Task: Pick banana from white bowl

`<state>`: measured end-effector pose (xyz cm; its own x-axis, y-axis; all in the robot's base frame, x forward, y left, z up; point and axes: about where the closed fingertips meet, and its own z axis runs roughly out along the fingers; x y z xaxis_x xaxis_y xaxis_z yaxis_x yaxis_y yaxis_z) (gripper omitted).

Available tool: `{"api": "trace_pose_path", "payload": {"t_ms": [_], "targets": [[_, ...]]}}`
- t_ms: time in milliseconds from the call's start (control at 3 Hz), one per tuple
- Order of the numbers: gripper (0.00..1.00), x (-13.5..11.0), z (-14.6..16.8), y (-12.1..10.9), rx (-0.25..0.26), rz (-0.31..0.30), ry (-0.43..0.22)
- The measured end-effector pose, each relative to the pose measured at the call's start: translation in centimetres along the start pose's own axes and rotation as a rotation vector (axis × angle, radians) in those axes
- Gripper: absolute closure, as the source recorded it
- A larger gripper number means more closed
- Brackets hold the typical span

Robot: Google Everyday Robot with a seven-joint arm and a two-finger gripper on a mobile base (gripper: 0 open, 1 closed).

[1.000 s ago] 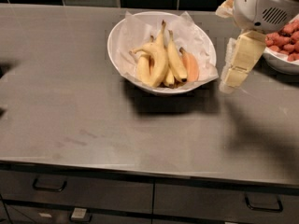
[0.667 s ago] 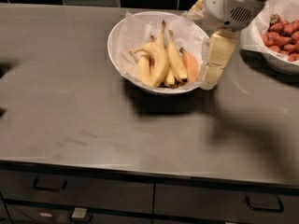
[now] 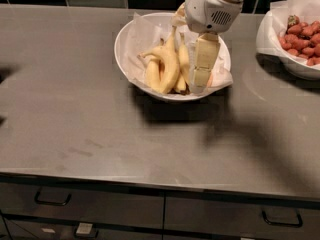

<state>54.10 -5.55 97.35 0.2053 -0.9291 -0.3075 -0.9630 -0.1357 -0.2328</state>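
The white bowl lined with crinkled white paper sits at the back middle of the grey counter. It holds a bunch of yellow bananas. My gripper hangs from the white arm above the right half of the bowl, its cream-coloured finger pointing down just right of the bananas. It hides part of the bowl's right side.
A second paper-lined white bowl with red strawberries stands at the back right. The grey counter has drawers with dark handles below its front edge. A dark tiled wall runs behind.
My gripper has moved left from between the two bowls to over the right half of the banana bowl.
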Motion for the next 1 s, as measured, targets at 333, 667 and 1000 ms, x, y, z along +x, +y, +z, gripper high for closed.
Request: {"api": "trace_pose_path", "payload": {"t_ms": [333,667,1000], "targets": [[0.0,0.0,0.0,0.0,0.0,0.0,0.0],[0.0,-0.5,0.9,-1.9,-0.002,-0.091,-0.005],[0.0,-2.0,2.4,-5.2,0.0,-0.218,-0.028]]}}
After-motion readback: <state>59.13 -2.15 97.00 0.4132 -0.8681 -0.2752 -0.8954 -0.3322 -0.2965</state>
